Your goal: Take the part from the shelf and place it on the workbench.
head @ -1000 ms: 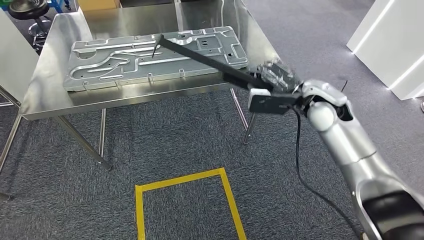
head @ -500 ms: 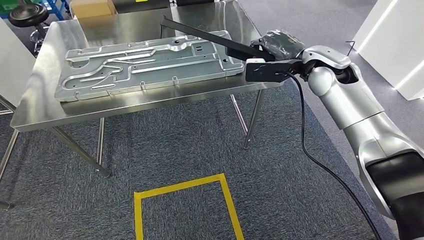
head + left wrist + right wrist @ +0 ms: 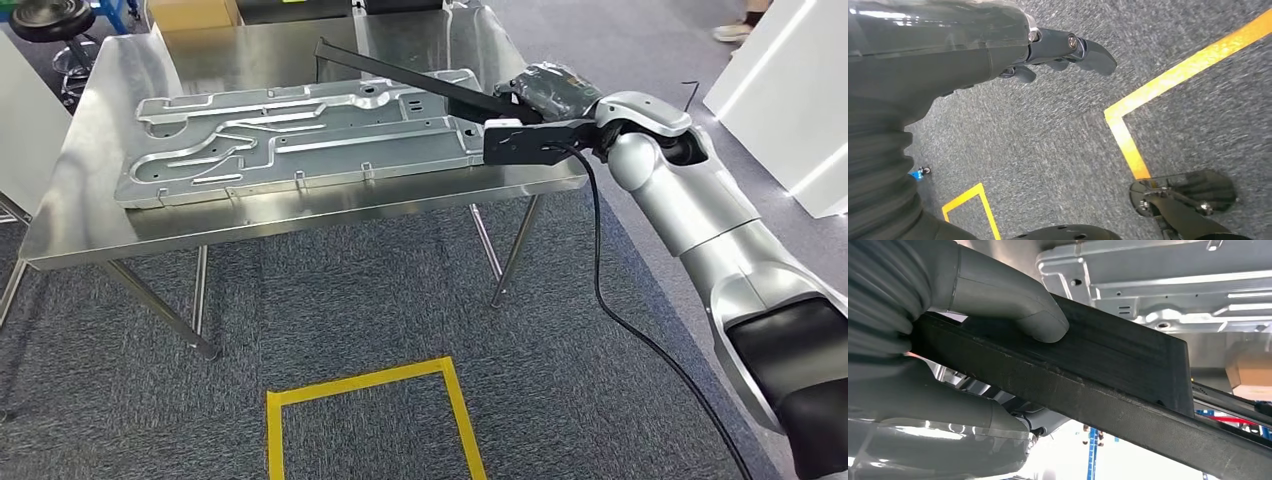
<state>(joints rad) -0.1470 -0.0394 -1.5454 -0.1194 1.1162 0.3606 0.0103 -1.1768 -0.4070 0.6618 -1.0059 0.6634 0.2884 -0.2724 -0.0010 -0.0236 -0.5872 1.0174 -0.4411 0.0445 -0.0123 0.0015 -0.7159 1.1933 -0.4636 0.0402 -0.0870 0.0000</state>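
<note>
Black, long angled part [image 3: 400, 78] gripped in right hand [image 3: 548, 88]; left hand [image 3: 1058, 50] holds nothing.

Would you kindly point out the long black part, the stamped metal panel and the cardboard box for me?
long black part [image 3: 410, 80], head view, on the middle of its bar above the panel.
stamped metal panel [image 3: 300, 135], head view, on its ribbed centre.
cardboard box [image 3: 190, 12], head view, on its top face.

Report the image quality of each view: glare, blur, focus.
Head view: sharp, soft glare on the steel workbench. Left wrist view: carpet motion-streaked, left robot hand fairly crisp. Right wrist view: right robot hand and black part softly defined, background below blown out white.
</note>
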